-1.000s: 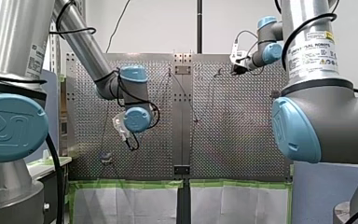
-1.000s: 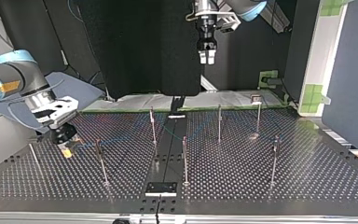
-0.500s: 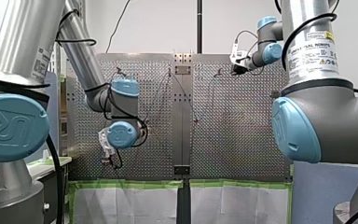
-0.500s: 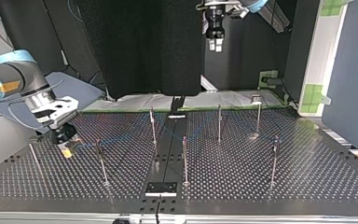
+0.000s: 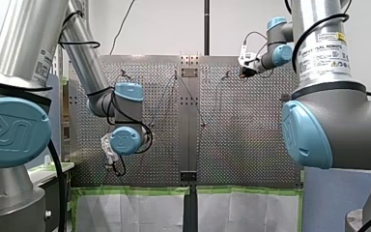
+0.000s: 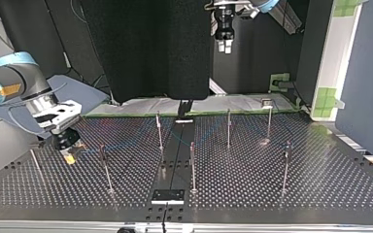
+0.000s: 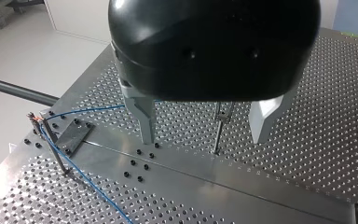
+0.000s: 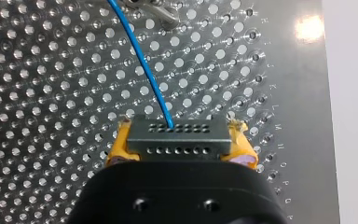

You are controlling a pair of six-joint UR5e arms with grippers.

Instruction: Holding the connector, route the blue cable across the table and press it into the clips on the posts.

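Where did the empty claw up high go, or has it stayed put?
Yes, it moved. My left claw came down and slid slightly toward the top view's right, away from the post below it.

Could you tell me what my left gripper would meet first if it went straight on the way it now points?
Probably the post, which the left wrist view shows ahead of my left gripper between its open jaws; it might pass between them, and then the perforated table comes first. Depth is unclear.

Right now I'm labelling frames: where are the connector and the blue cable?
Connector [image 8: 176,136], right wrist view, middle of its grey face.
Blue cable [image 8: 144,65], right wrist view, middle of its visible run.
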